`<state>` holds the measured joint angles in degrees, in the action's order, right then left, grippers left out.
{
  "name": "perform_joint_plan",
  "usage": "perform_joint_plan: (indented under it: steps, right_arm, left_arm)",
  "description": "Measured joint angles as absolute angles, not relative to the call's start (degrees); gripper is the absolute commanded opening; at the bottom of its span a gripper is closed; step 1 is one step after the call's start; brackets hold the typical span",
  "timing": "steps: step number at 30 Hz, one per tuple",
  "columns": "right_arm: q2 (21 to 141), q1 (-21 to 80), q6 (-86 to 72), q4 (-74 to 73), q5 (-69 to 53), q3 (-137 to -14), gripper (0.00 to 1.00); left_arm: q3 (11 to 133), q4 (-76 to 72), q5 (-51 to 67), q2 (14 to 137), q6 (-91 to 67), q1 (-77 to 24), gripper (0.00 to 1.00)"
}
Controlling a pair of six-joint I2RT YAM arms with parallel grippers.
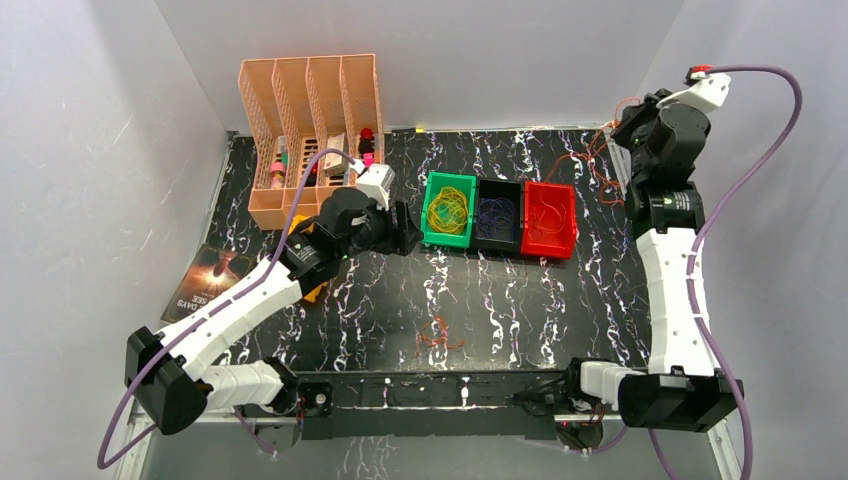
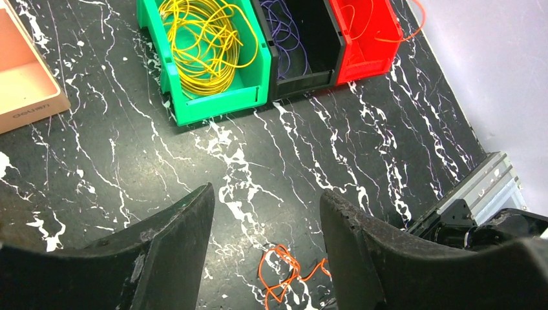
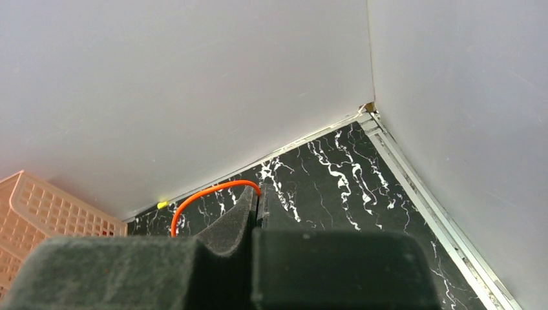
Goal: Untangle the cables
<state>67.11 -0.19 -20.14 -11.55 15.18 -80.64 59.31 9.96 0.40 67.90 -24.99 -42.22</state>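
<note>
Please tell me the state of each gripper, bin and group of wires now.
Left gripper, open, empty, over the table.
Right gripper, shut on an orange wire, raised.
Green bin, holds yellow wires.
Black bin, holds blue-purple wires.
Red bin, holds orange wires; a strand reaches outside.
Loose orange wires, tangled on the table, untouched.

Three bins (image 1: 499, 246) stand side by side mid-surface (image 1: 560, 310), each holding cables (image 1: 447, 210). The slotted rack (image 1: 310, 100) stands behind them, leftward. A loose cable tangle (image 1: 438, 338) lies before them, near the front edge.
</note>
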Motion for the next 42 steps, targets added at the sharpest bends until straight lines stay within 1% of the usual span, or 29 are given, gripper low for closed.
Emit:
perform_joint_plan:
  steps: [4, 8, 16, 25, 33, 42]
  right_arm:
    - [68.6, -4.0, -22.2, -10.7, 12.7, -80.8, 0.0]
    - [69.9, -5.8, -23.5, -8.7, 10.9, -80.0, 0.0]
    - [71.9, -5.9, -25.4, -5.3, 5.9, -74.5, 0.0]
    - [76.2, -5.9, -29.5, -3.6, -0.6, -71.5, 0.0]
    - [76.6, -5.9, -33.0, -1.5, -4.0, -68.7, 0.0]
    - [79.2, -5.9, -38.9, 3.3, -14.5, -68.4, 0.0]
  left_arm:
    - [58.5, 10.0, 0.4, 67.9, -25.4, -42.2, 0.6]
    - [58.2, 10.5, 0.4, 67.9, -25.6, -42.2, 0.6]
    - [58.2, 10.8, 0.4, 67.9, -25.7, -42.2, 0.61]
    - [58.2, 11.3, 0.4, 68.2, -25.7, -42.2, 0.61]
    - [58.2, 11.7, 0.4, 68.2, -25.8, -42.2, 0.62]
    - [58.2, 11.7, 0.4, 68.2, -25.8, -42.2, 0.62]
